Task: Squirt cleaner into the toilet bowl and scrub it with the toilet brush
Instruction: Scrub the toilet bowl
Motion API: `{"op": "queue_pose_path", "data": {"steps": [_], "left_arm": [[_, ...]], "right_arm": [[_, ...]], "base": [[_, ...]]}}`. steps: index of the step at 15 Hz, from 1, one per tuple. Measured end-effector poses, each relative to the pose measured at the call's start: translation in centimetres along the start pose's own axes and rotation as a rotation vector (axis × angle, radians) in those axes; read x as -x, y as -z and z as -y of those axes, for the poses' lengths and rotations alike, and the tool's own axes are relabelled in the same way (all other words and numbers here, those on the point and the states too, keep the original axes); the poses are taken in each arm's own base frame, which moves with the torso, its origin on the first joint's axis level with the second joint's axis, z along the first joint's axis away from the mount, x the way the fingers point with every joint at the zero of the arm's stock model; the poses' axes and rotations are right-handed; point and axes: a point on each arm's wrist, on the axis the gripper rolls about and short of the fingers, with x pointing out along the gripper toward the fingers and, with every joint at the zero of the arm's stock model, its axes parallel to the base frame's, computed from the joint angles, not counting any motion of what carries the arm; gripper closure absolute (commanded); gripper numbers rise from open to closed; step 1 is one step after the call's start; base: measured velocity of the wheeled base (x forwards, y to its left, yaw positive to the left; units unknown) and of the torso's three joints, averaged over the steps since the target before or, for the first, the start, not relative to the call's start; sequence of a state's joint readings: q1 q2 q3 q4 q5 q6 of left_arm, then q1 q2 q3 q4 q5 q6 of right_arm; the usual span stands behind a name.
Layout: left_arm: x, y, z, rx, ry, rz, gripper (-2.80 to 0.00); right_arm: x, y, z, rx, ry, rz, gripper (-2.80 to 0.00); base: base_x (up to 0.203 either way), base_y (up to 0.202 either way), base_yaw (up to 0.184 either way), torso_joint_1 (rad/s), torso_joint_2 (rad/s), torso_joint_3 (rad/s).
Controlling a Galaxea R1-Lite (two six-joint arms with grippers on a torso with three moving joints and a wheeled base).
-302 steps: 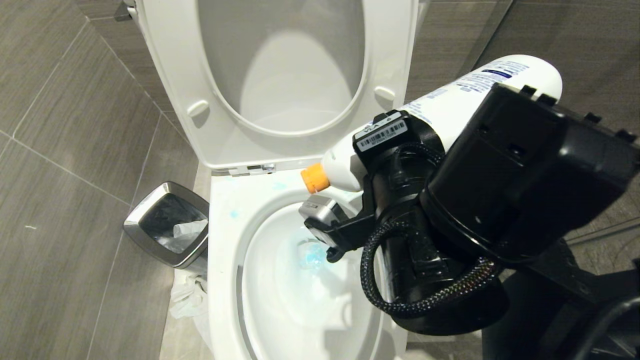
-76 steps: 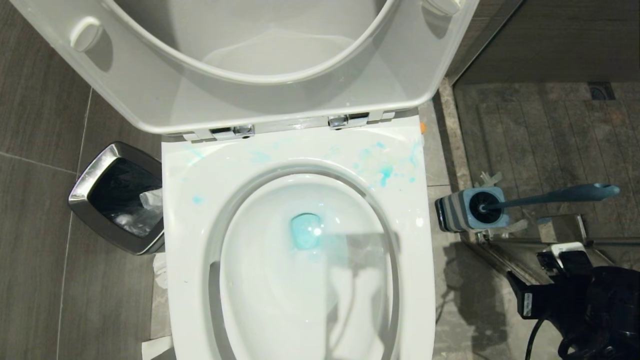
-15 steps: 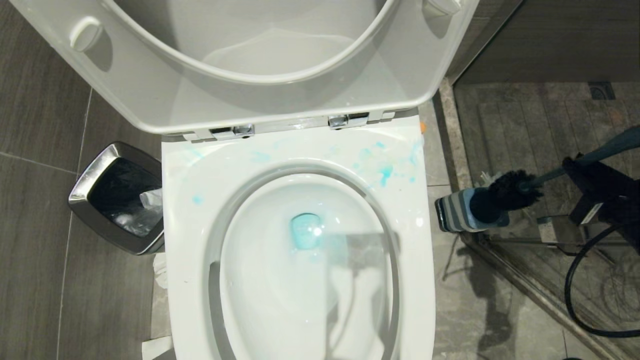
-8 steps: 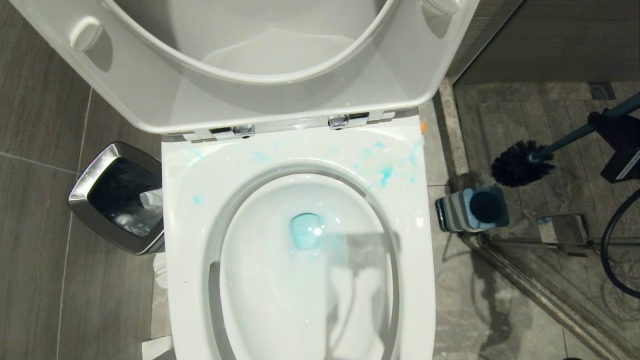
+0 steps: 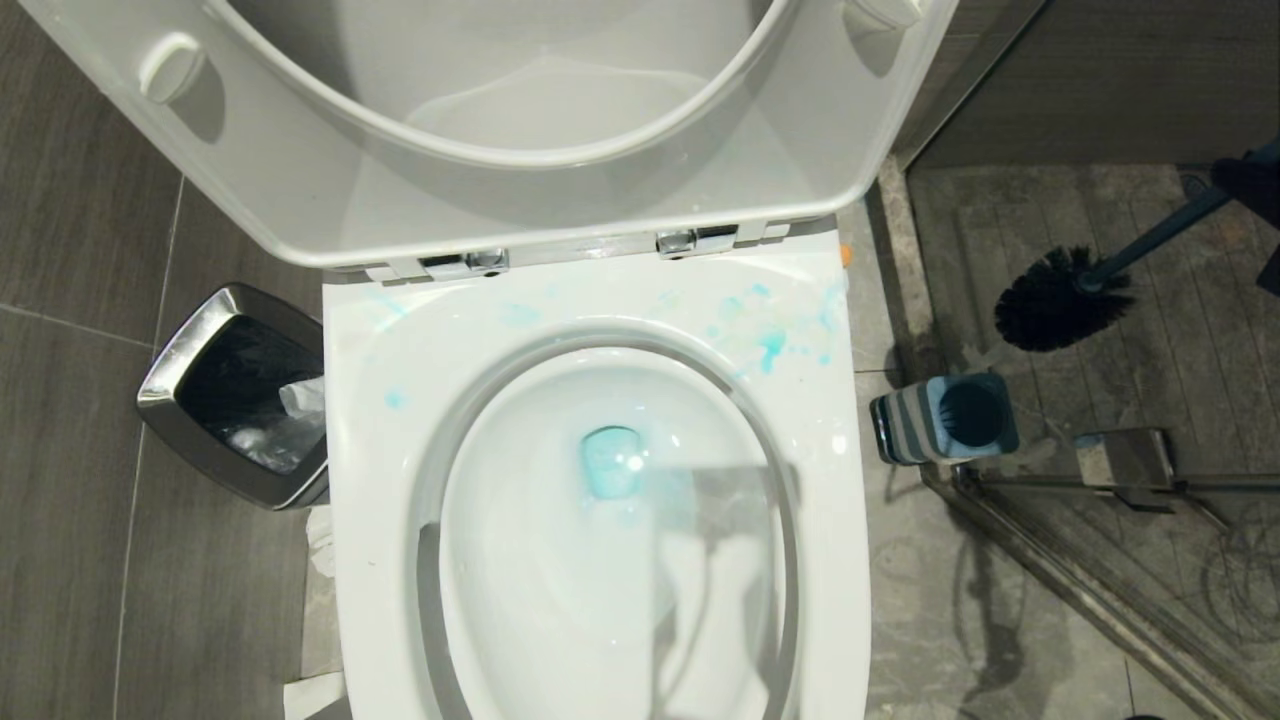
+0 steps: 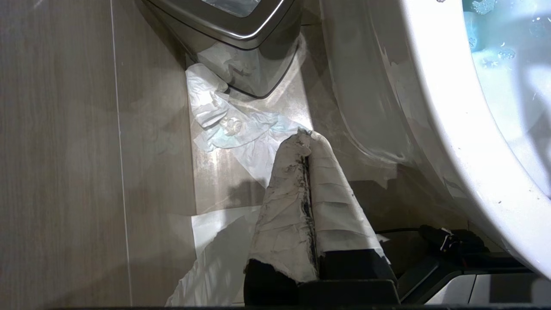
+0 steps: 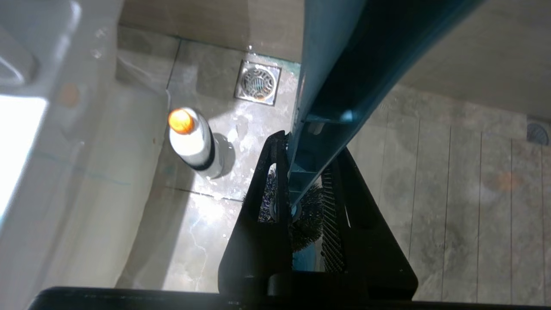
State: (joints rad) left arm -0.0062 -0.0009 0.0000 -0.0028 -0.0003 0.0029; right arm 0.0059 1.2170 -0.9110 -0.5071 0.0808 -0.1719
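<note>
With cleaner already pooled blue in the toilet bowl, our right gripper, clamped on the toilet brush, holds it beside the bowl's right, above its holder; scrubbing remains.

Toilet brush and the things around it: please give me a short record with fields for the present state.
toilet brush: out of its holder, in the air, to the right of the toilet
right gripper: shut on the brush handle
holder: empty, on the floor beside the toilet bowl
cleaner: blue pool in the bowl, splashes on the rim
left gripper: shut, low beside the bowl
</note>
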Motion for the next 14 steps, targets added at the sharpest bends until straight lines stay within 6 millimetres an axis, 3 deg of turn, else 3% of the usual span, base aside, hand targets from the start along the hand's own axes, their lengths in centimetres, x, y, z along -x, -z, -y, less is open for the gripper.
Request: {"op": "queue_pose_path", "data": {"steps": [6, 14], "left_arm": [[0.0, 0.0, 0.0, 0.001, -0.001, 0.0, 0.0], [0.0, 0.0, 0.0, 0.001, 0.0, 0.001, 0.0]], "right_arm": [[-1.2, -3.9, -2.4, 0.018, 0.01, 0.029, 0.0], [-1.6, -5.6, -5.6, 0.017, -0.03, 0.025, 0.0]], "base": [[0.0, 0.0, 0.0, 0.0, 0.0, 0.0], [0.0, 0.0, 0.0, 0.001, 0.0, 0.155]]}}
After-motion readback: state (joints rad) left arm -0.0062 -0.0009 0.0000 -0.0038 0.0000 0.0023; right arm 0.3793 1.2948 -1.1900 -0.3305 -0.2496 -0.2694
